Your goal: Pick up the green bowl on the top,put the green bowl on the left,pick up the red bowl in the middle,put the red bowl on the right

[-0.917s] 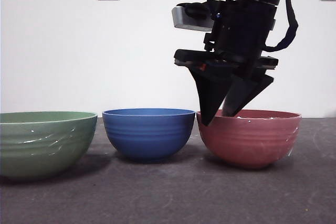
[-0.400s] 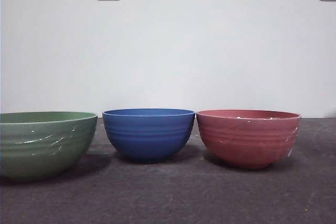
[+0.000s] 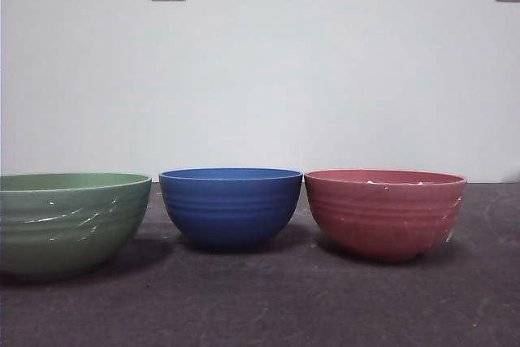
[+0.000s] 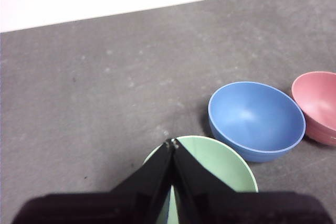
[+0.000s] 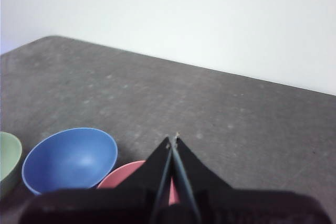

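Front view: three bowls in a row on the dark table (image 3: 268,306), the green bowl (image 3: 69,221) at the left, the blue bowl (image 3: 231,205) in the middle, the red bowl (image 3: 383,210) at the right. Above the green bowl hangs the left gripper (image 4: 172,142), jaws pressed together, holding nothing. Above the red one, the right gripper (image 5: 172,139), likewise closed and empty.

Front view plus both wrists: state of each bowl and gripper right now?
green bowl: upright on the table, empty, released
blue bowl: upright, empty, between the other two
red bowl: upright, released
left gripper: shut, holding nothing, above the green bowl
right gripper: shut, holding nothing, above the red bowl
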